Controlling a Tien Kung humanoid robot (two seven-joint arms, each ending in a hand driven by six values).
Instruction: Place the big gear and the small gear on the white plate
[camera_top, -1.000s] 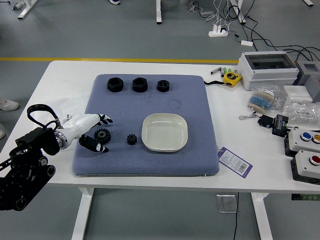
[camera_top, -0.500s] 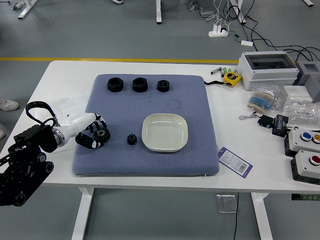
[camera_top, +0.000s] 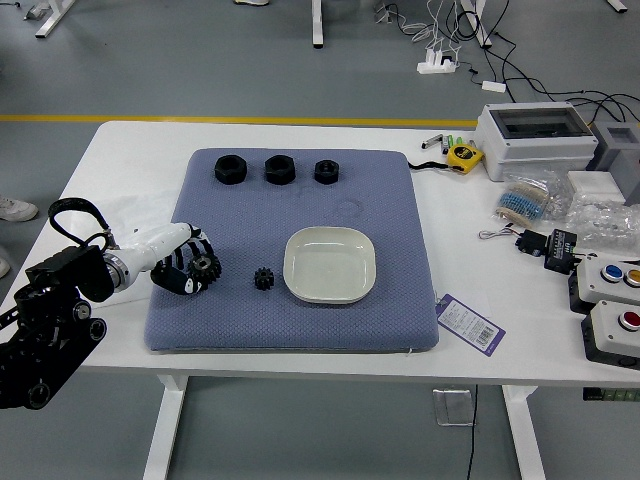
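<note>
Work is at an early stage, as I judge it; neither gear is on the white plate (camera_top: 329, 265), so both placements are left to do. The left hand (camera_top: 158, 250) has its fingers bent in around the big gear (camera_top: 204, 268), clamped on it by the look of things; whether the gear is lifted off the blue-grey mat (camera_top: 300, 336) or touching it, I cannot tell. The small gear (camera_top: 264, 278) lies on the mat between that hand and the plate, just beside the plate's rim, with nothing holding it; three black nuts (camera_top: 280, 170) sit in a row toward the far edge and seem to have no part in the job. Next should come a carry over the small gear or around it; too low a path could knock it, and a loose grip could drop the toothed disc short.
</note>
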